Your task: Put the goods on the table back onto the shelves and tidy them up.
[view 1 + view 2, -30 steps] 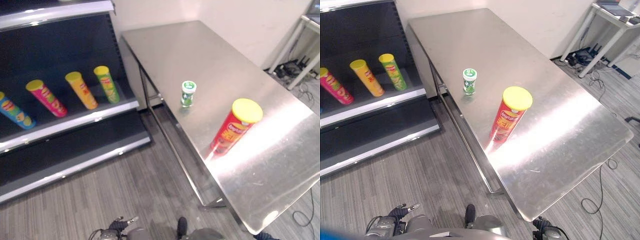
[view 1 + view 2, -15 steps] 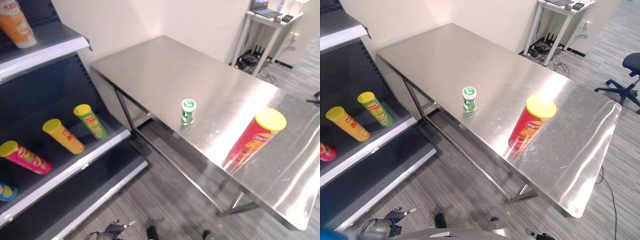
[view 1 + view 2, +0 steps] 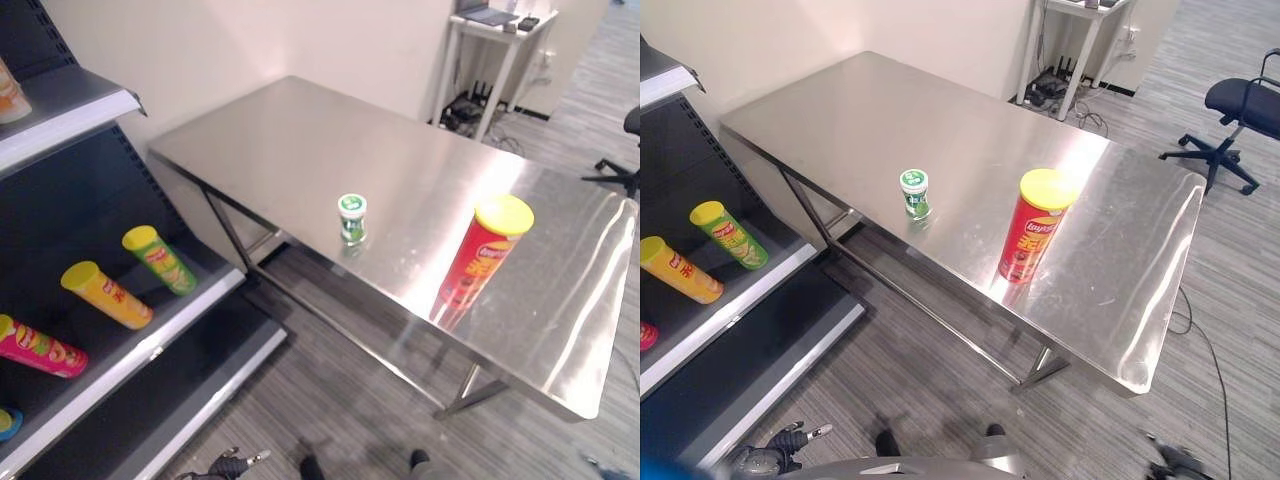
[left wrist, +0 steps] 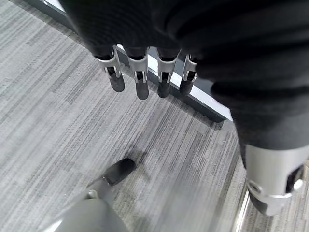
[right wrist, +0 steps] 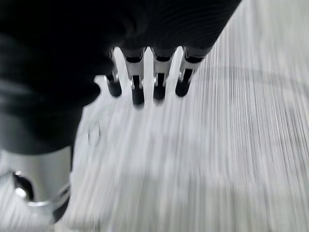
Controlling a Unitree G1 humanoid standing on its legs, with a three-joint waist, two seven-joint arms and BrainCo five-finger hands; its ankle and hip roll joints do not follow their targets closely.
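A red chip can (image 3: 485, 255) with a yellow lid stands upright on the steel table (image 3: 290, 140), near its right end. A small green-and-white jar (image 3: 351, 218) stands a short way to the can's left, close to the table's front edge. Green (image 3: 158, 259), orange-yellow (image 3: 105, 294) and pink (image 3: 40, 345) cans lie on the shelf (image 3: 150, 350) at the left. My left hand (image 4: 141, 79) hangs over the grey floor with straight fingers and holds nothing. My right hand (image 5: 137, 84) also hangs low with straight, empty fingers.
A blue can (image 3: 5, 422) peeks in at the shelf's left edge, and an orange pack (image 3: 8, 95) stands on the upper shelf. A white side table (image 3: 495, 40) is at the back right. An office chair (image 3: 1240, 110) stands on the right.
The whole picture has shifted as the camera turned and pulled back, so the table's right end and the chair now show. The can, the jar and the shelved cans have not moved.
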